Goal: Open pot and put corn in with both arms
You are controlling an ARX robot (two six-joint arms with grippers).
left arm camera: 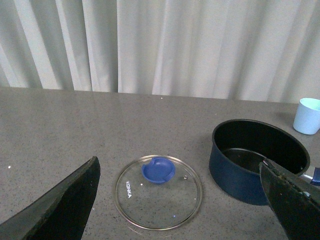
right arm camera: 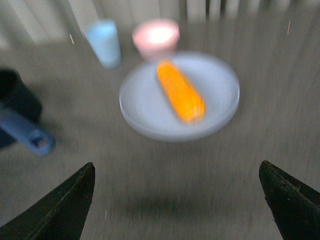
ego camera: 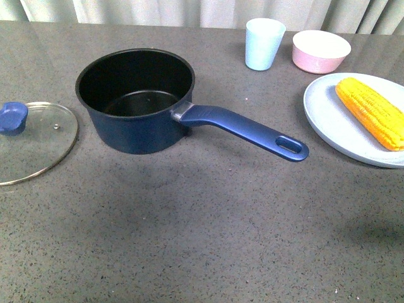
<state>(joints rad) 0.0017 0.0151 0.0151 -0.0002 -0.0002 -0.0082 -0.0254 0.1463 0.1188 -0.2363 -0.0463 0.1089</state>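
Observation:
The navy pot (ego camera: pixel 136 101) stands open on the grey table, its black inside bare and its long handle (ego camera: pixel 246 129) pointing right. Its glass lid (ego camera: pixel 35 142) with the blue knob (ego camera: pixel 12 117) lies flat on the table at the pot's left. The corn (ego camera: pixel 371 112) rests on a pale plate (ego camera: pixel 334 123) at the right. Neither arm shows in the front view. My left gripper (left arm camera: pixel 180 200) hangs open above the lid (left arm camera: pixel 159 191), beside the pot (left arm camera: pixel 257 160). My right gripper (right arm camera: pixel 176 200) is open over bare table, short of the corn (right arm camera: pixel 181 91); that view is blurred.
A pale blue cup (ego camera: pixel 264 43) and a pink bowl (ego camera: pixel 320 50) stand at the back right, behind the plate. White curtains hang behind the table's far edge. The pot's handle (right arm camera: pixel 27 134) reaches toward the plate (right arm camera: pixel 150 120).

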